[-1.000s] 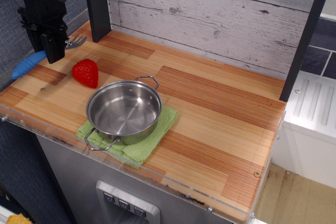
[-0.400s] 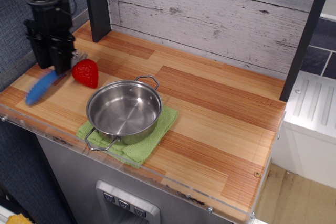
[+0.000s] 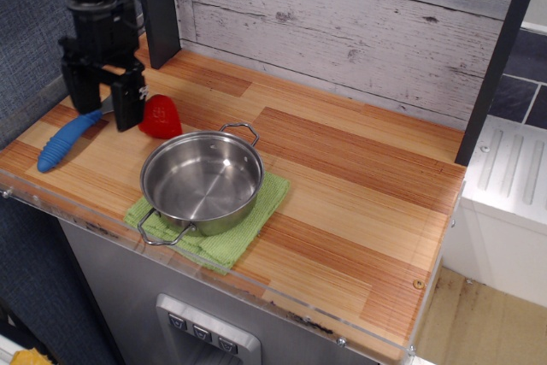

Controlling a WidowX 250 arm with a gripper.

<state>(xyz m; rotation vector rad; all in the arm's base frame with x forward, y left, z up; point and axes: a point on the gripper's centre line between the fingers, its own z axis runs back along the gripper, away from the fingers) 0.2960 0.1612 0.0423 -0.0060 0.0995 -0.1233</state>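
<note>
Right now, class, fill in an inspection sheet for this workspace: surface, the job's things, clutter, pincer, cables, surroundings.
Surface: wooden counter, with a clear guard along its front edge.
Job's things: blue-handled fork lying flat at the left end, its neck between the fingers of the pincer; red strawberry close beside the pincer, contact unclear.
Clutter: steel pot, empty, standing on a green cloth.
Pincer: open, low over the fork.
Cables: nothing seen.
Surroundings: grey plank wall behind, dark post, white unit at the right.
</note>
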